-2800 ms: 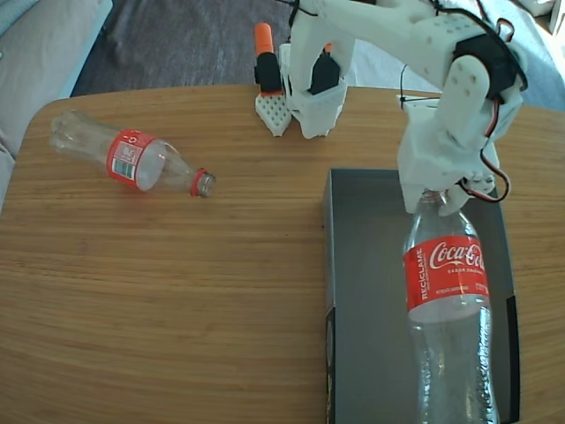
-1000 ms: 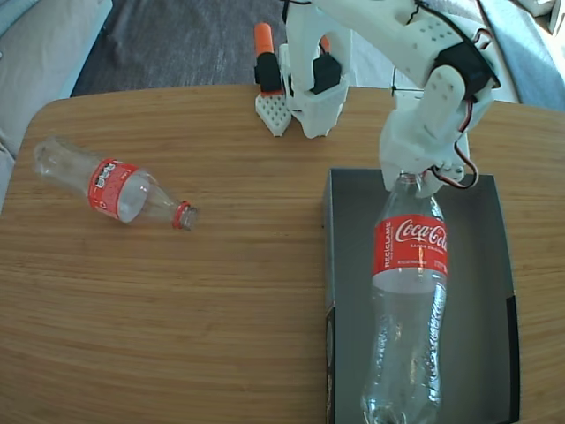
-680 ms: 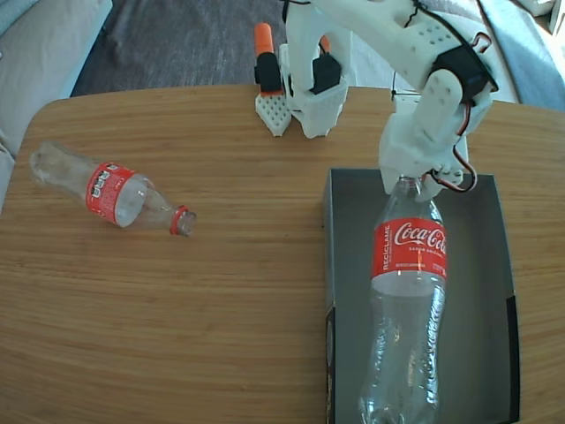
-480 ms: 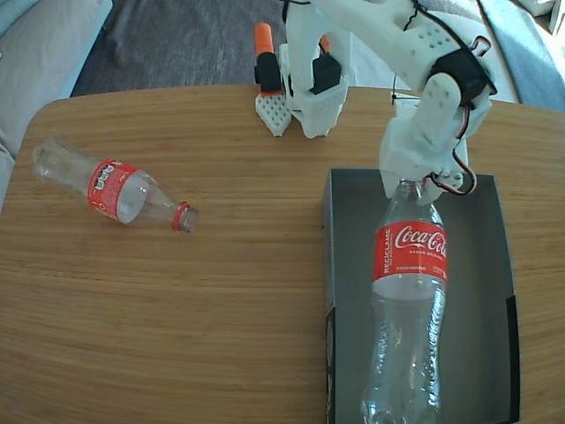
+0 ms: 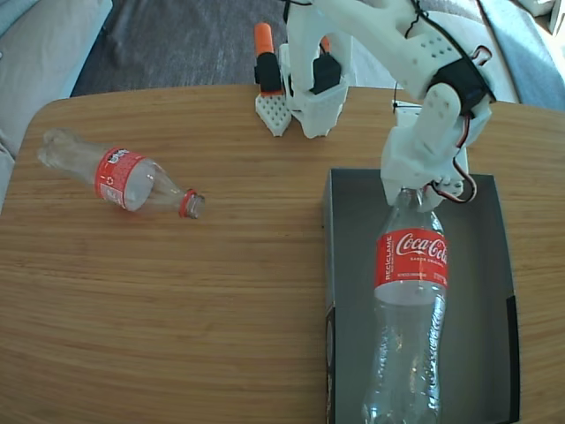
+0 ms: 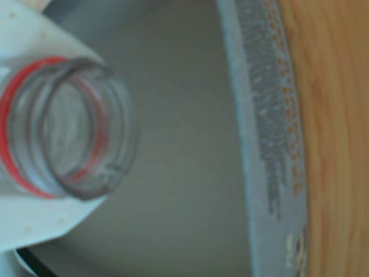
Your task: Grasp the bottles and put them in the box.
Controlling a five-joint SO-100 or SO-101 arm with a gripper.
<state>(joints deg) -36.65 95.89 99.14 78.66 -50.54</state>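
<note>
So the table point(image 5: 221, 309) fills the fixed view, a rounded wooden top with the arm's base point(image 5: 313, 84) at its far edge. The box point(image 5: 349, 265) sits on the right side, reaching the near edge. One bottle point(image 5: 408, 300) lies lengthwise over the box, its neck toward the far wall, its base toward the near one. A few seconds ago it hung further right and looked higher, with its base out of the picture. Since then it has swung left and come down into the middle of the box. To my eye it is at the floor or just above it, so this placement looks close to done; what remains is to let go.

The other bottle point(image 5: 119, 179) lies on its side near the far left corner, well apart from the box, mouth pointing toward the table's middle. It has rocked and turned a little in the last seconds, so its label shows differently. It is not yet picked up, so half the task is left.

The arm point(image 5: 415, 53) reaches from the base out to the right, and the wrist turns down over the box's far end. The gripper point(image 5: 409, 190) is clamped on the first bottle's neck. In the wrist view the open mouth and red ring point(image 6: 57, 130) sit against a white finger point(image 6: 34, 52), with the box floor behind.
</note>
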